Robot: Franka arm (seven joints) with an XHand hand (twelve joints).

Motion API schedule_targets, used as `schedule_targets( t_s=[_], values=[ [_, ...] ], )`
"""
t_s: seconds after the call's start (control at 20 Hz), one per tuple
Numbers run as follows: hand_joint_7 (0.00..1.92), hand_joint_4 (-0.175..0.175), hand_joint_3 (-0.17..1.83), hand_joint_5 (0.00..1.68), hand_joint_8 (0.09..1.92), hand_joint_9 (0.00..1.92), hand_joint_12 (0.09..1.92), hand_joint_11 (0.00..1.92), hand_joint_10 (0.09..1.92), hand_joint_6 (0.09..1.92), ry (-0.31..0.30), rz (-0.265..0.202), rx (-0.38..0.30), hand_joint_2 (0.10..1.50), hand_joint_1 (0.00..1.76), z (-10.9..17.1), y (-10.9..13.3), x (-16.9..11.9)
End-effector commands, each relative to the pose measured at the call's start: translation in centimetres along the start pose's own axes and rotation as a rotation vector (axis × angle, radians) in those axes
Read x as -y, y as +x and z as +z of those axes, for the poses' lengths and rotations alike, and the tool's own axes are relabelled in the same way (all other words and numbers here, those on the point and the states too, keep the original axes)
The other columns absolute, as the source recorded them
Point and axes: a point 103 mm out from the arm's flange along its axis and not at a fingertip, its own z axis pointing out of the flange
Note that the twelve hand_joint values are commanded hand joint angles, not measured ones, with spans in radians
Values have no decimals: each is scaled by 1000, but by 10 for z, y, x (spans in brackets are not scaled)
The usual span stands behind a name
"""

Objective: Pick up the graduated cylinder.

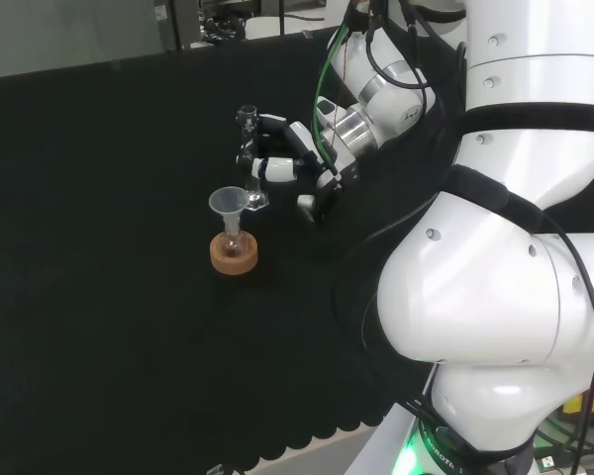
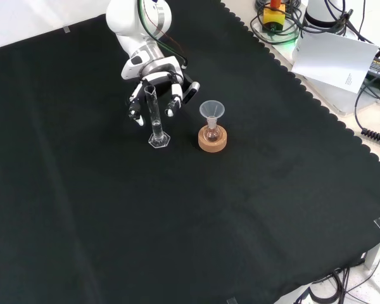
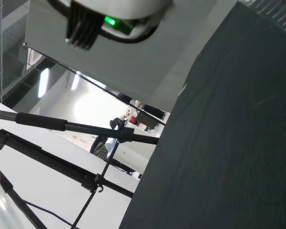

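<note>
Front view: black cloth (image 2: 82, 209) bench, hand (image 2: 153, 79) at the graduated cylinder (image 2: 155, 120), fingers spread either side of the tube, relaxed, apparently not yet closed on it. Step looks like pre-grasp; next, curl round the tube, then lift. Cylinder clear, slim, upright on its small base, just left of the funnelled flask (image 2: 211, 130) on cork ring (image 2: 213, 142).

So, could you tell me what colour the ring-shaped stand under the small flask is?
Light brown cork ring stand, clearest in the front view.
</note>
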Motion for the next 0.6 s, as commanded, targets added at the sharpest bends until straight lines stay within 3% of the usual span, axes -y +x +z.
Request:
schedule_targets(
  t_s=[0.05, 0.3, 0.6],
  values=[
    [592, 9, 573, 639, 577, 951, 1075, 761, 339, 264, -3, 3, 1, 708, 1098, 1, -1, -1],
    [603, 9, 591, 590, 572, 988, 1052, 796, 283, 456, -5, 5, -7, 744, 1131, 2, -1, -1],
    [609, 8, 601, 567, 576, 1005, 1048, 811, 267, 539, -3, 5, -10, 751, 1135, 2, 0, -1]
  ],
)
